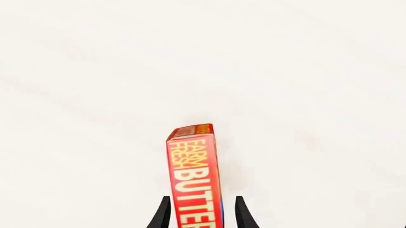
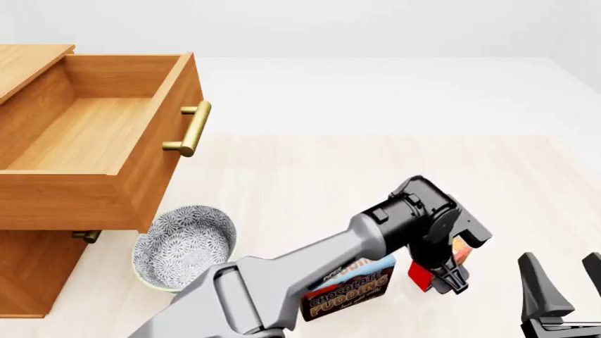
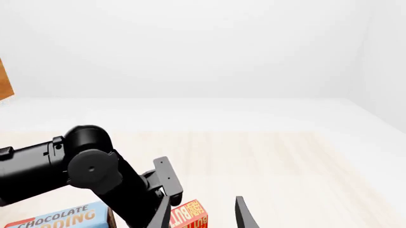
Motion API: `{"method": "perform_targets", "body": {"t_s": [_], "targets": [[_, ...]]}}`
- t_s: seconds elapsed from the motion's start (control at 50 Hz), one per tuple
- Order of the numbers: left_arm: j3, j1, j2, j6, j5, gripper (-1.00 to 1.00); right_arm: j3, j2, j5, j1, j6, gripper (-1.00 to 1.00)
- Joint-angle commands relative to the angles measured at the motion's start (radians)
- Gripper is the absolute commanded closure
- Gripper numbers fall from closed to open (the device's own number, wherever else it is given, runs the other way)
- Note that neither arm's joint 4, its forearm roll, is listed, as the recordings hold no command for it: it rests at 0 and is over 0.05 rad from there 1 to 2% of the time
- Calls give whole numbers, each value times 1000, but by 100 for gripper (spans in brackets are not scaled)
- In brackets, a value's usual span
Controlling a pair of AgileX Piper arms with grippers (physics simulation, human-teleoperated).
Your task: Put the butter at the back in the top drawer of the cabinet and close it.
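Pale wood-grain table [image 2: 310,176] under a plain white backdrop. The cabinet [image 2: 33,274] stands at the left of the front view, its top drawer [image 2: 89,134] pulled well out and bare inside, brass handle [image 2: 191,129] facing the arms. Below it sits a patterned bowl [image 2: 183,246]. The left gripper [image 2: 441,271] reaches across to the right, near the chocolate pudding box [image 2: 350,290]; the butter [image 1: 195,178] sits between its fingers, which look still parted around the box, the carton projecting forward past the tips. The right gripper [image 2: 561,285] hangs just beside, fingers parted and holding nothing. Judgement: the butter is a light, stiff carton with smooth printed sides, likely somewhat slippery; a squeeze across the flat faces near mid-length should hold it without crushing. The drawer is well apart, so a long carry remains.
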Motion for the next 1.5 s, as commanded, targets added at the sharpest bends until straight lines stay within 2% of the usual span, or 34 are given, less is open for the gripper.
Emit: {"method": "perform_targets", "body": {"t_s": [0.02,0.5,0.52,1.0,1.5], "targets": [[-5,0,13,-3,0,-100,0,0,0,0,0,-100],[1,-8,30,-22,0,-100,0,0,0,0,0,-100],[0,-8,30,-22,0,100,0,0,0,0,0,-100],[0,-8,9,-9,0,100,0,0,0,0,0,-100],[-12,1,-105,42,0,100,0,0,0,0,0,-100]]}}
